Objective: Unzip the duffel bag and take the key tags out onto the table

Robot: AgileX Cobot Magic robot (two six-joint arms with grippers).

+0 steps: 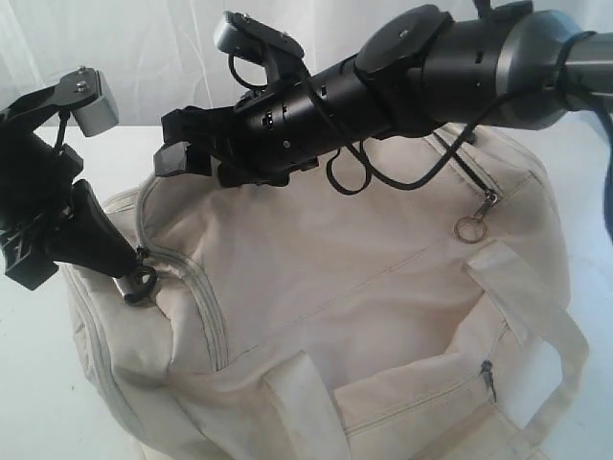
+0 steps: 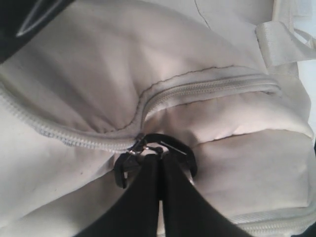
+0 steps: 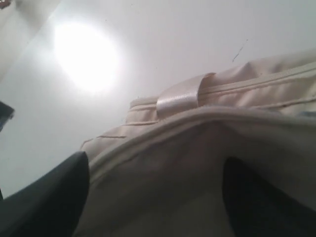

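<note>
The cream duffel bag (image 1: 364, 287) fills the lower half of the exterior view and lies on the white table (image 1: 29, 383). Its main zipper (image 2: 207, 89) looks open. My left gripper (image 1: 134, 280) is at the bag's left end, shut on the dark zipper pull (image 2: 173, 148); the fingertips (image 2: 148, 170) press together against it. My right gripper (image 1: 174, 142) reaches across above the bag's top, open. Its two fingers (image 3: 54, 197) stand wide apart over bag fabric (image 3: 163, 163), holding nothing. The key tags are out of view.
A second zipper pull with a bare metal ring (image 1: 469, 228) hangs on the bag's right side. A front pocket zipper pull (image 1: 490, 379) sits lower right. Wide strap handles (image 1: 306, 407) lie over the front. A white curtain backs the table.
</note>
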